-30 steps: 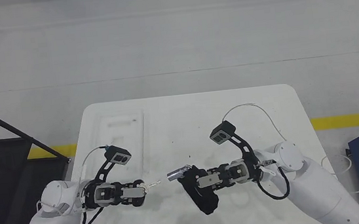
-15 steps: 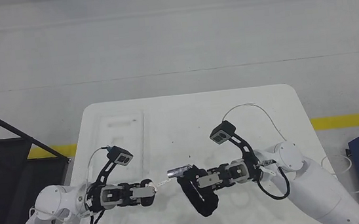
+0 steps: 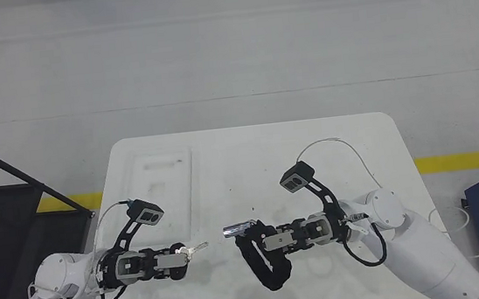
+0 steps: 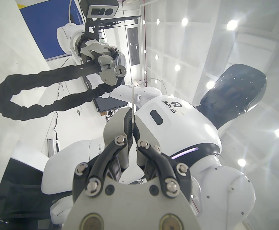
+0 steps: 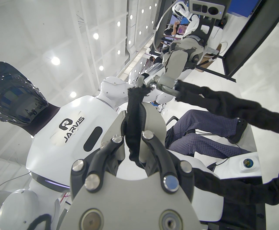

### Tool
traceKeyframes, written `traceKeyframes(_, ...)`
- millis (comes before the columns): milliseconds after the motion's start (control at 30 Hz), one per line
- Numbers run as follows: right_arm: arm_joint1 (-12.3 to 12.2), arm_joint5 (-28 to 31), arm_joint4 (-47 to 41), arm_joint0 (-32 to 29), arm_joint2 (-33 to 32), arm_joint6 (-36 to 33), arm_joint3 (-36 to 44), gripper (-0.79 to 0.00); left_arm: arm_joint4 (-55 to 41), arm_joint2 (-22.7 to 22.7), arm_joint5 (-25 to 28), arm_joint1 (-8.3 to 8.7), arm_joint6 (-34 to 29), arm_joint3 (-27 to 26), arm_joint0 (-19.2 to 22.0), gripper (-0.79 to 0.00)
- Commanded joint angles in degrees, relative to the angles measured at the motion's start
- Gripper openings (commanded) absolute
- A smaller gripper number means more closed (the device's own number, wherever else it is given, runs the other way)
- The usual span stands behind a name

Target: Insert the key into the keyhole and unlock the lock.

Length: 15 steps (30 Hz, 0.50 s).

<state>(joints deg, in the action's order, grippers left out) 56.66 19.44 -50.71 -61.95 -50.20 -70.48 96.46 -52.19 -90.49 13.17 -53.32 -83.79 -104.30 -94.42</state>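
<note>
Your left pincer (image 3: 183, 252) is closed tight on the key (image 3: 195, 246), pinching its head so the blade sticks out bare past the fingertips. In the left wrist view the blade (image 4: 132, 102) stands straight out of the pincer (image 4: 130, 118) and points roughly toward the lock (image 4: 113, 69).

Your right pincer (image 3: 259, 238) is clamped on the lock's black cable (image 3: 268, 274) just beside the metal body, not on the body itself. The rest of the cable hangs in a loop toward the tabletop (image 3: 345, 147). The right wrist view shows the cable (image 5: 134, 113) squeezed between the pads and the lock (image 5: 162, 80) just beyond them.

Both things are held up above the tabletop, so the pick-up part looks done. The keyhole (image 4: 119, 71) faces the key, but a clear gap lies between the blade tip and the lock (image 3: 239, 229), and the tip seems aimed a little to one side of the hole. You have yet to line up, insert and turn. Since the lock hangs by its soft cable, expect it to give when the key presses in.
</note>
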Motion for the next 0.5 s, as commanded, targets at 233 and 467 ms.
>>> traceKeyframes(233, 0.0, 0.0, 0.0, 0.0, 0.0, 0.0, 0.0, -0.785, 3.53, -0.18, -4.52, 0.25, 0.78, -0.48, 1.92, -0.785)
traceKeyframes(467, 0.0, 0.0, 0.0, 0.0, 0.0, 0.0, 0.0, -0.785, 3.14, 0.78, -5.81, 0.21, 0.04, 1.25, 4.36, -0.785)
